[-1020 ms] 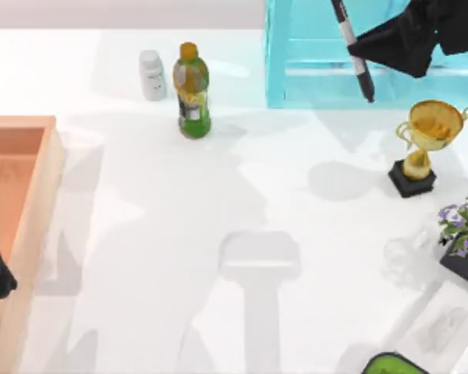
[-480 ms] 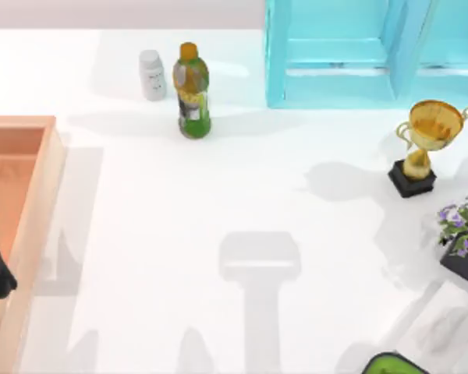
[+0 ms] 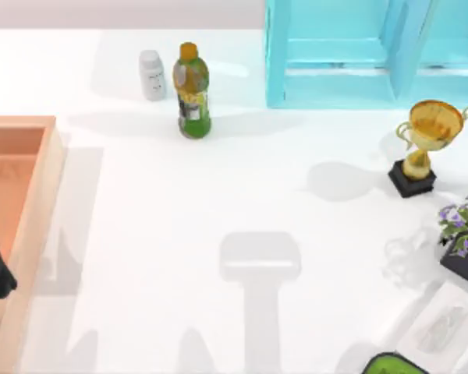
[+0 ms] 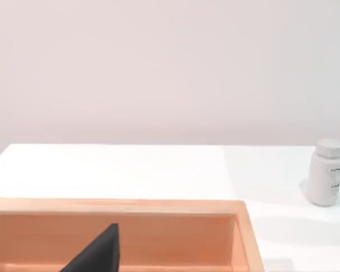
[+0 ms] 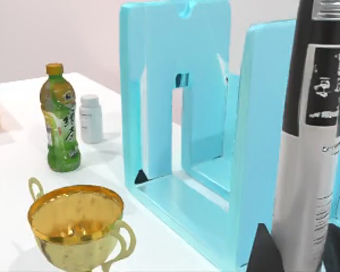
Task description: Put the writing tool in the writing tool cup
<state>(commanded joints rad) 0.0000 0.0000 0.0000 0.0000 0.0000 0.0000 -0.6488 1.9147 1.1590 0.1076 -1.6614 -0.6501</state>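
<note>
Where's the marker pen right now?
In the right wrist view, the marker pen stands upright between the right gripper's fingers, close beside the light blue rack.

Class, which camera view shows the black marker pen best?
The right wrist view: the marker pen stands upright and close, its white label band readable, between the right gripper's fingertips. The top and left wrist views give nothing of it.
</note>
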